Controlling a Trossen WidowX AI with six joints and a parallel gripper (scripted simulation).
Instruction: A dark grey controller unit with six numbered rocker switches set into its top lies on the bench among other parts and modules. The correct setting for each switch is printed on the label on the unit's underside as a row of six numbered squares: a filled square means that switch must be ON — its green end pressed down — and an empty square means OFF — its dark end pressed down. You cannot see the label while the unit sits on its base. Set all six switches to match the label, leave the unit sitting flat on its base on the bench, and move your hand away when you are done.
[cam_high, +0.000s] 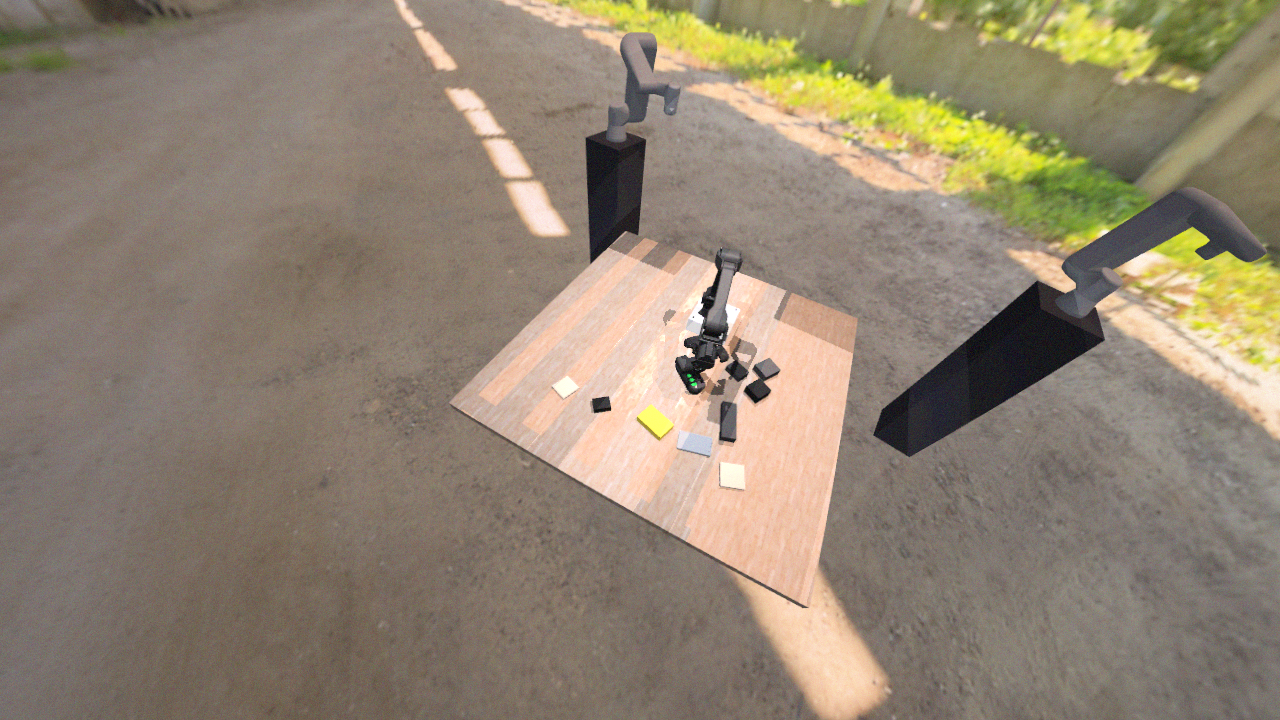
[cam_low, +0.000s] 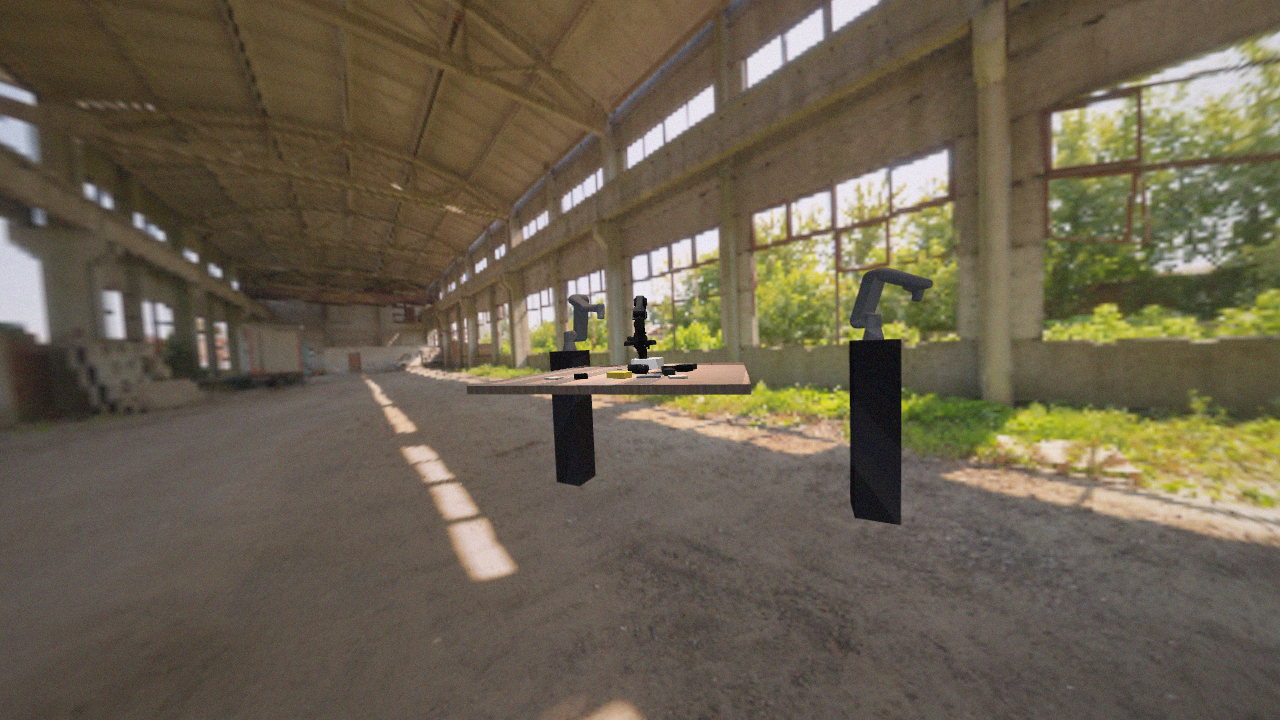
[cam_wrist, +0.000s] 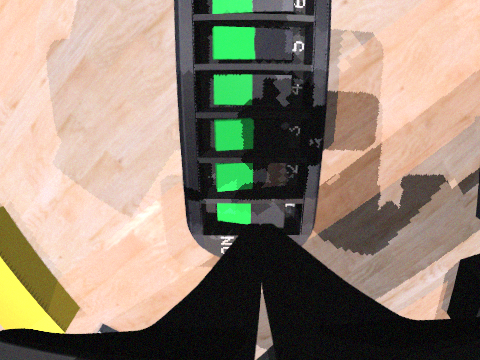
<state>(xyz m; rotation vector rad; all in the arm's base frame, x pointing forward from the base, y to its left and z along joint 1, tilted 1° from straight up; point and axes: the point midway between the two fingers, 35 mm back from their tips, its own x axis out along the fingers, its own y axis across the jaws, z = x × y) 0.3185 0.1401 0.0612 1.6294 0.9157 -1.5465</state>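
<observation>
The dark grey controller unit (cam_high: 691, 382) (cam_low: 638, 368) (cam_wrist: 184, 100) sits on its base on the bench, switches up. In the wrist view it runs from the top edge to the lower middle. All six green ends show, at the left of each rocker; switch 6 is cut off by the frame's top edge. Which ends are pressed down I cannot tell for sure. The label underneath is partly hidden. My gripper (cam_wrist: 259, 235) is shut and empty. Its tips are over the end of the unit at switch 1, covering part of its lower edge. Contact cannot be told.
A yellow block (cam_high: 655, 421) (cam_wrist: 20, 305), a small black block (cam_high: 601, 404), a long dark block (cam_high: 728, 421), a grey-blue plate (cam_high: 694, 443) and two cream tiles (cam_high: 564, 386) (cam_high: 732, 475) lie around. Dark blocks (cam_high: 758, 390) (cam_high: 766, 368) lie right of the unit. Two other arms stand on pedestals.
</observation>
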